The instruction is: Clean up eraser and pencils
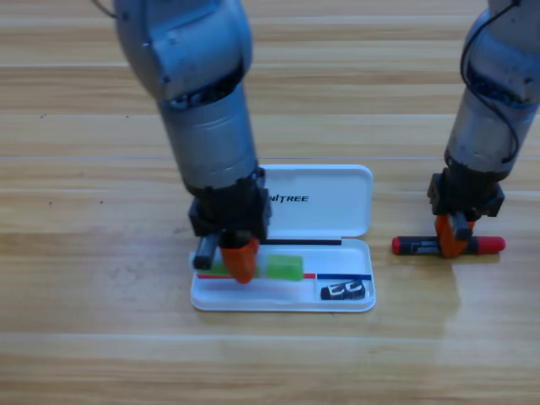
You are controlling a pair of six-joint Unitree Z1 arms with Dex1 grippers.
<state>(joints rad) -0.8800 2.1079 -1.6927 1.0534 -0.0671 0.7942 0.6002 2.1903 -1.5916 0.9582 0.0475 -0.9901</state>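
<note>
The green pencil point(283, 267) is being held down in the open white case point(337, 202) by the left hand point(239, 260), clamped on it; the eraser point(344, 291) is seen off to that hand's right, in the tray. The red pencil point(448, 245) is gripped on the counter point(84, 337) by the right hand point(453, 240), directly beneath it.

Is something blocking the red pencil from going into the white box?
Between the red pencil and the white case lies only bare table. The right gripper is down on the pencil. Inside the case, the left gripper sits over the green pencil, and the eraser fills the right corner.
</note>
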